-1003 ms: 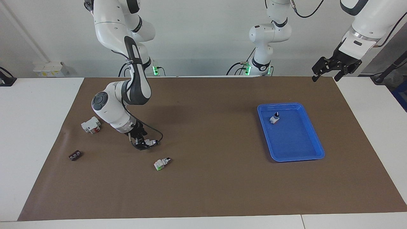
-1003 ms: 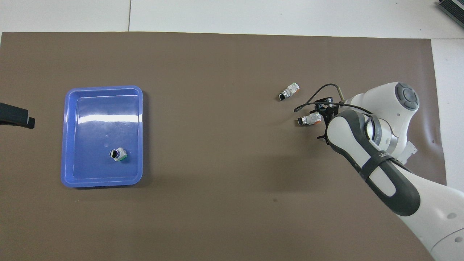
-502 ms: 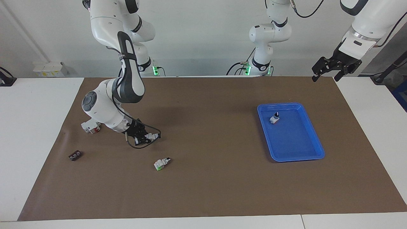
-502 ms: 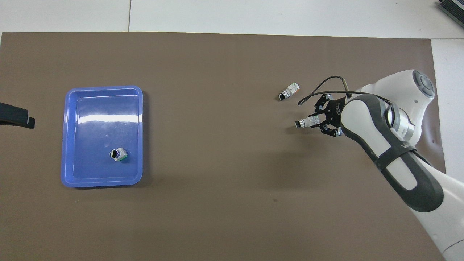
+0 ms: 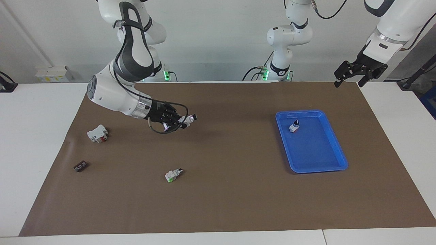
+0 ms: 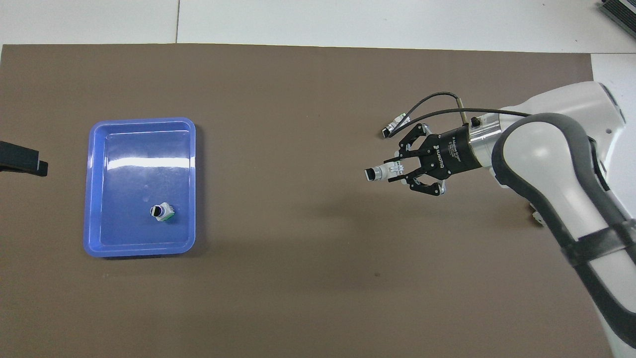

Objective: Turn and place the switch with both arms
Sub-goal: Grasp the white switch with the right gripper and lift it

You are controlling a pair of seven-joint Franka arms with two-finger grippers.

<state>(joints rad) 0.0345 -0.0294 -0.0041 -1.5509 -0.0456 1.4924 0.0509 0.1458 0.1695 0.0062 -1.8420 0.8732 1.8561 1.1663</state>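
switch lifted off mat, right arm raised

right gripper: raised, wrist tilted, fingers clamped on switch | left gripper: waits high, fingers apart

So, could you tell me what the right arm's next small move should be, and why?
Probably carry the switch toward the middle of the table. The right claw holds it up over the mat, and the left claw waits open at the other end.

One switch in tray; another on mat, toward right arm's end.
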